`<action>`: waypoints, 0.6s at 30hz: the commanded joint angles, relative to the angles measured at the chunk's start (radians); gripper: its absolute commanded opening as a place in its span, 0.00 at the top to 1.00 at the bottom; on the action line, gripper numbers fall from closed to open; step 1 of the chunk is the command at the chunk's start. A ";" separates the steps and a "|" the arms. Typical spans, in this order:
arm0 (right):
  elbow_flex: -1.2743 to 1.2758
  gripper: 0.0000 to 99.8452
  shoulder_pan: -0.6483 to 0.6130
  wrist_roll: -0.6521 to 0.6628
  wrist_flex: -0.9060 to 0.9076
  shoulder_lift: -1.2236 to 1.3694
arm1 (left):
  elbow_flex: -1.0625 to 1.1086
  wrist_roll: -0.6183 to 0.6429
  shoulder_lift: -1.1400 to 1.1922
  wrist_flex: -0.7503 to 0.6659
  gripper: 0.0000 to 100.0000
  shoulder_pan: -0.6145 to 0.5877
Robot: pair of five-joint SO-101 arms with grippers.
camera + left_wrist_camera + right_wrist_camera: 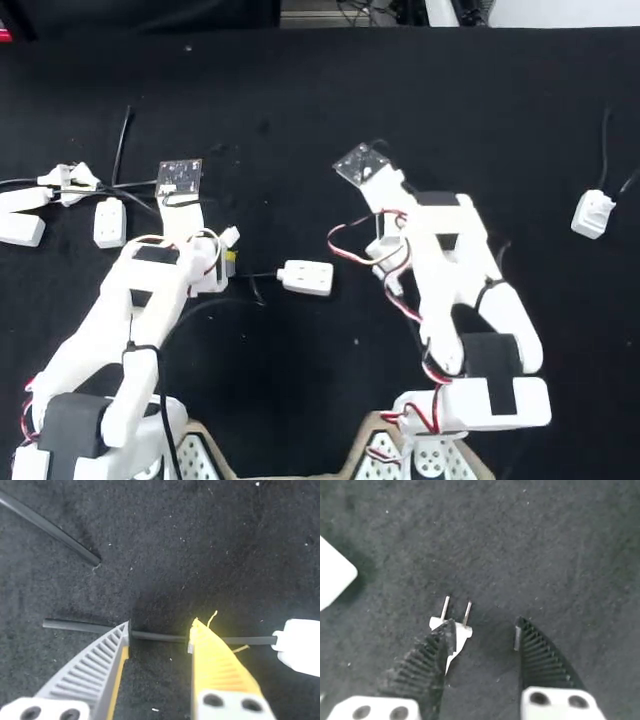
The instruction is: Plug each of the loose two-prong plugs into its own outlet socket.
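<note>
The left hand (157, 635), open, straddled the cable (75, 626) of the socket (305, 277); the right hand (482, 630), likewise open, flanked a loose plug (461, 631) near that socket, its insertion evidently outstanding.

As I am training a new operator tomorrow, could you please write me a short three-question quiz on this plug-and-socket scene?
1. True or false: the left gripper is shut on the black cable.
2. The white two-prong plug lies: A) beside one finger of the open right gripper; B) clamped between both fingers; C) already plugged in.
3. Fill in: the black cable runs to a white ____.
Key: 1 false, its jaws stand open astride the cable. 2 A. 3 outlet socket.
</note>
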 commanded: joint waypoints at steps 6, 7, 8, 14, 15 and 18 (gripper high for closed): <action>0.004 0.83 -0.026 -0.005 0.115 -0.001 | -0.016 0.009 -0.037 -0.003 0.81 -0.012; 0.004 0.83 -0.026 -0.005 0.120 -0.005 | -0.016 0.009 -0.037 -0.003 0.81 -0.012; 0.008 0.83 -0.026 -0.005 0.120 -0.007 | -0.016 0.009 -0.037 -0.003 0.81 -0.012; 0.088 0.83 -0.049 -0.005 0.107 -0.048 | -0.016 0.008 -0.037 -0.006 0.81 -0.012; 0.104 0.83 -0.054 -0.005 0.097 -0.056 | -0.016 0.008 -0.037 -0.006 0.81 -0.012; 0.139 0.83 -0.054 -0.005 0.051 -0.067 | -0.016 0.008 -0.037 -0.008 0.81 -0.012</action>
